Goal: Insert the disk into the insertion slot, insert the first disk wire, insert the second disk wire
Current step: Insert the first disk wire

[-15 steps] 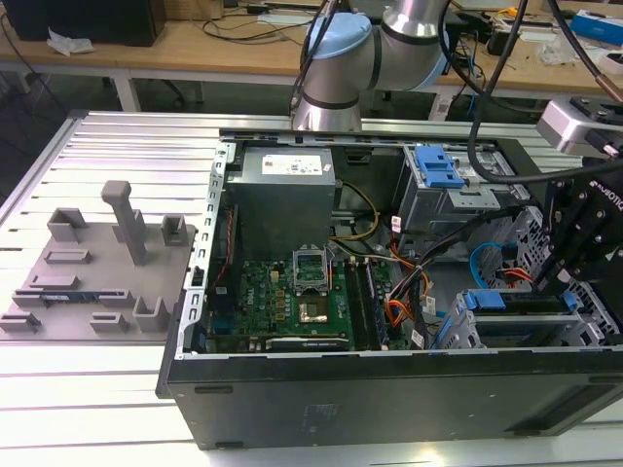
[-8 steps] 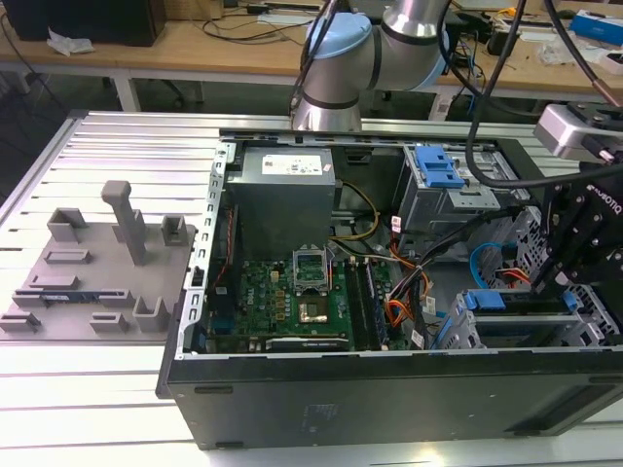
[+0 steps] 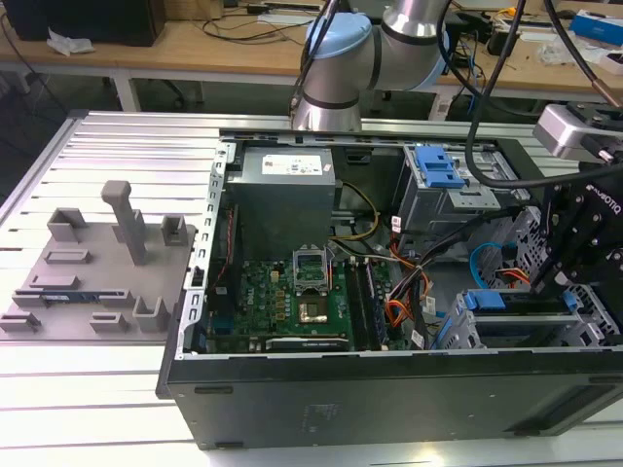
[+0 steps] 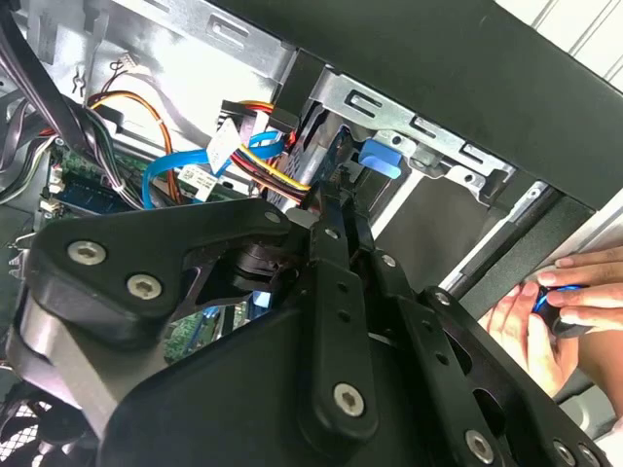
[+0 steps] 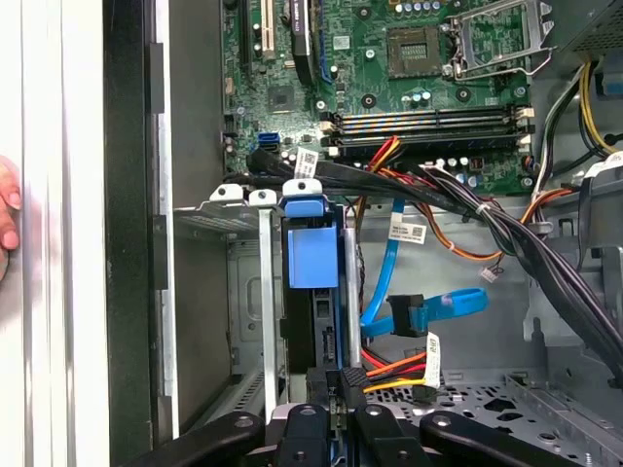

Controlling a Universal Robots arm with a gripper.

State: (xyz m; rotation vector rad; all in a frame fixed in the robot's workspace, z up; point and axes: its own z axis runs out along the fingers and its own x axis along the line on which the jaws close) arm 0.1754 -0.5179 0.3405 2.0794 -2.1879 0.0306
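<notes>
The disk (image 5: 313, 255), in its bright blue carrier bracket, stands edge-on inside the insertion slot (image 5: 243, 292), a grey perforated cage at the exterior view's right (image 3: 545, 336). My gripper (image 5: 343, 381) is shut, and its tips sit on the disk's rear end. The same blue bracket (image 4: 380, 156) shows past the fingers (image 4: 331, 253) in the second wrist view. Beside the cage the first disk wire (image 5: 389, 370), an orange-red bundle, lies loose. The second disk wire (image 5: 389, 277), a glossy light-blue cable, curves down next to it with its plug free.
The open case holds a motherboard (image 3: 292, 297), a grey power-supply box (image 3: 284, 190) and a taller cage with a blue latch (image 3: 438, 170). Thick black cables (image 5: 506, 233) cross near the slot. A person's hand (image 4: 545, 302) rests outside the case wall. A grey fixture plate (image 3: 97, 263) lies at the exterior view's left.
</notes>
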